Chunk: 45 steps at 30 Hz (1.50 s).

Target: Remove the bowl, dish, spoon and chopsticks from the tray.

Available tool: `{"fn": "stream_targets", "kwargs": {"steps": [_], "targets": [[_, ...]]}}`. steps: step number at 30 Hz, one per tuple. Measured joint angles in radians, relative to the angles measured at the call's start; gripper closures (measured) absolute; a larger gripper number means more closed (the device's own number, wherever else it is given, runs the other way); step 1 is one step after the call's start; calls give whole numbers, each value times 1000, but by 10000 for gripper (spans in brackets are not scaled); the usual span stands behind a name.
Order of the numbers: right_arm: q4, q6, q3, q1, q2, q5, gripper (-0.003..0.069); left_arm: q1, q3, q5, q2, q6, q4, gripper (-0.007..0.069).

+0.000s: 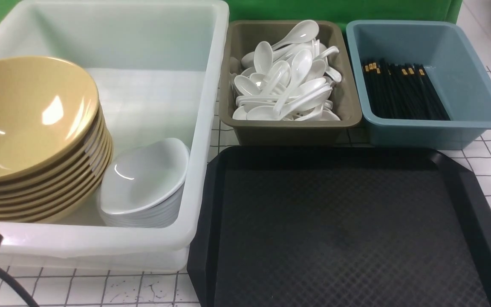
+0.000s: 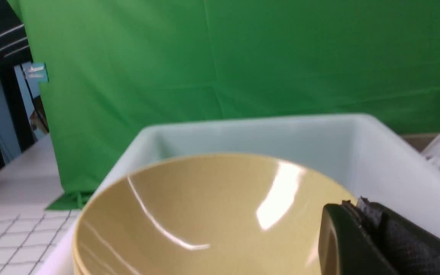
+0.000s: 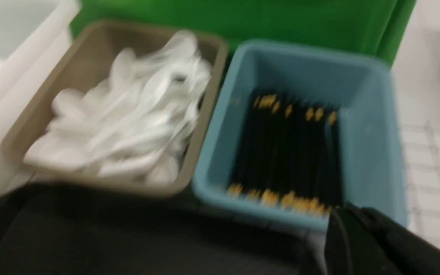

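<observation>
Stacks of glossy mustard-yellow bowls (image 1: 28, 123) are sitting leftmost in the translucent white tub (image 1: 203, 128), spoons (image 1: 286, 76) and chopsticks (image 1: 403, 89) binned rightward — the black diamond-textured tray (image 1: 339, 230) lying bare. Both grippers are shut — the leaning stack risks sliding if nudged.

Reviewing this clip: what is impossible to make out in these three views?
- Left gripper: left wrist view shows only one corner of it, cut off by the frame edge.
- Right gripper: the same in the right wrist view, and blurred.
- Chopsticks and spoons: motion blur in the right wrist view smears their outlines.
- Tray: its near edge runs out of the front view.
- Lower bowls: only rims show beneath the top bowl.
</observation>
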Motion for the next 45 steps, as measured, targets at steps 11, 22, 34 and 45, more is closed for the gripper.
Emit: {"fn": "stream_targets", "kwargs": {"steps": [11,22,34,45], "targets": [[187,-75,441,0,-443,-201,624,0,129,-1,0,0,0,636],[180,-82,607,-9,-755,-230,622,-1,244,-44,-4,0,0,636],[98,-82,927,-149,-914,-398,622,-1,246,-9,-12,-1,-1,636],[54,-81,938,-149,-916,-299,620,-1,239,11,-13,-2,-2,636]]}}
